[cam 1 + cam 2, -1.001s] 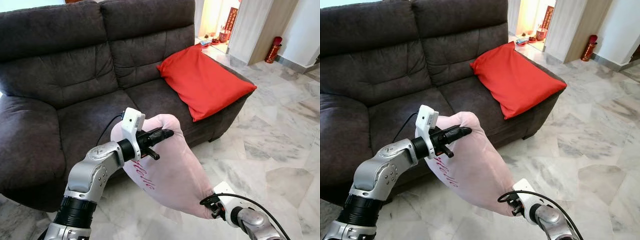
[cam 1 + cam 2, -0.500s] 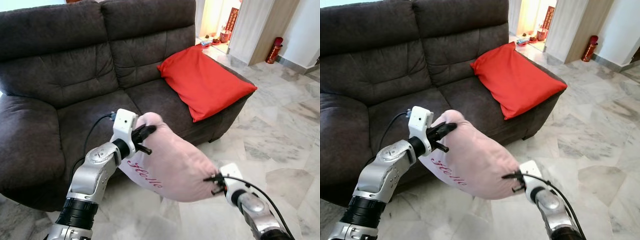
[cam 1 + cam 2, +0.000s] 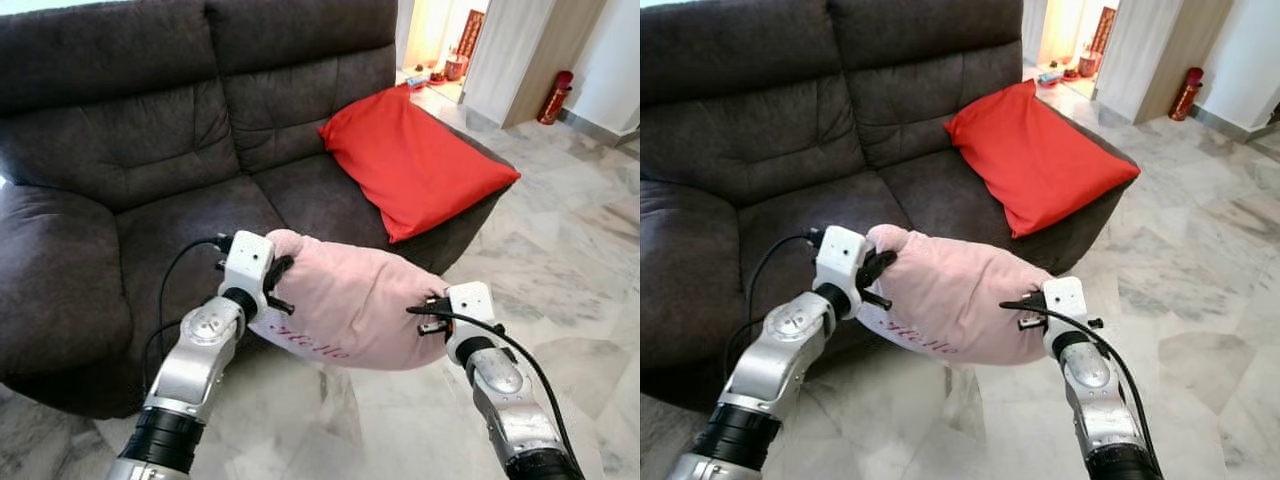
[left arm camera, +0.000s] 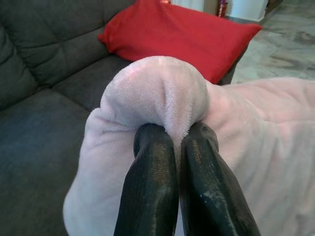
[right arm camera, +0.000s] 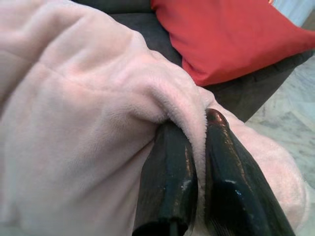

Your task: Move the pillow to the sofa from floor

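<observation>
A pale pink pillow (image 3: 345, 300) with red stitched lettering hangs level between my two arms, just in front of the dark grey sofa (image 3: 120, 150) and at the height of its seat edge. My left gripper (image 3: 275, 283) is shut on the pillow's left end; the wrist view has its fingers (image 4: 150, 191) pinching a fold of the pink pillow (image 4: 157, 93). My right gripper (image 3: 418, 313) is shut on the right end, with pink fabric (image 5: 98, 108) squeezed between its fingers (image 5: 170, 177).
A red cushion (image 3: 415, 160) leans on the sofa's right seat and arm. The left seat is bare. Marble floor (image 3: 570, 280) spreads to the right, with a doorway (image 3: 440, 40) and a red bottle (image 3: 550, 97) beyond.
Both arms lifted the pillow from hanging slanted toward the floor to level at seat height. The right gripper rose a lot; the left end came down slightly toward the seat.
</observation>
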{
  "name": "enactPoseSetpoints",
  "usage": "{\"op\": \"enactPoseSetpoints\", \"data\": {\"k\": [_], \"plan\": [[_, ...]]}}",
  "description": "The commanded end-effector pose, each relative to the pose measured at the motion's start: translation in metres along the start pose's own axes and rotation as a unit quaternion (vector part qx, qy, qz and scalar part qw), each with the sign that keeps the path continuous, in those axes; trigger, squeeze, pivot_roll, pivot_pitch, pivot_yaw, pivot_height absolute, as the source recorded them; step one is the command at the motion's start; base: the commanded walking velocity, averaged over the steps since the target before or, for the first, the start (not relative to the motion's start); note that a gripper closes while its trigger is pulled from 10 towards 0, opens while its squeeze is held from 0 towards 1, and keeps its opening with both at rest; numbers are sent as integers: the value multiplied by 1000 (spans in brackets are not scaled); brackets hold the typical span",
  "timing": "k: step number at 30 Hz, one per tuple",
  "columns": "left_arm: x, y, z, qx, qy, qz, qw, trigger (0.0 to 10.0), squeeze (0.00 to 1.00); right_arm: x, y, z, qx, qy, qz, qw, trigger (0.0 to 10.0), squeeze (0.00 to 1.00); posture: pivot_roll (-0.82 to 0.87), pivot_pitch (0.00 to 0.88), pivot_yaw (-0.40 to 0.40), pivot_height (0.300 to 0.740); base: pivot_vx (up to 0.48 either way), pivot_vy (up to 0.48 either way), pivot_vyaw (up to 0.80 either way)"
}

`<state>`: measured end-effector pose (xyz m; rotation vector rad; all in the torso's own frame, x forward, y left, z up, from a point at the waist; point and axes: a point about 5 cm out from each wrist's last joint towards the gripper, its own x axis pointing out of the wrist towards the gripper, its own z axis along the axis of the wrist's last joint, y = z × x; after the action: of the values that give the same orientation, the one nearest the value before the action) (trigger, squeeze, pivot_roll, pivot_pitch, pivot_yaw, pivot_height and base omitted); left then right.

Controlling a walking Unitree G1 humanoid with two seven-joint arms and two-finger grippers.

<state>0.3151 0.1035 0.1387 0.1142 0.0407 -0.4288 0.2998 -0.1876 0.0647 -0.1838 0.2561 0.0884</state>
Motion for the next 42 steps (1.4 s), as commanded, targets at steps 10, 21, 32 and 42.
{"op": "enactPoseSetpoints", "data": {"k": [10,21,32,42], "plan": [[-20,28,17,8,-70,126,990,10000,0,-10,6,51,59,-108,-25,992,10000,0,66,0,-93,740,0,0,0],[-29,43,9,-14,-65,160,985,10000,0,-11,9,53,64,-115,-19,991,10000,0,71,0,-97,740,0,0,60],[-29,45,9,-22,-70,163,984,10000,0,-10,12,55,64,-114,-13,991,10000,0,78,0,-100,740,0,0,795],[-26,41,9,-27,-72,154,985,10000,0,-9,14,54,62,-113,-9,992,10000,0,82,0,-100,740,0,0,796]]}}
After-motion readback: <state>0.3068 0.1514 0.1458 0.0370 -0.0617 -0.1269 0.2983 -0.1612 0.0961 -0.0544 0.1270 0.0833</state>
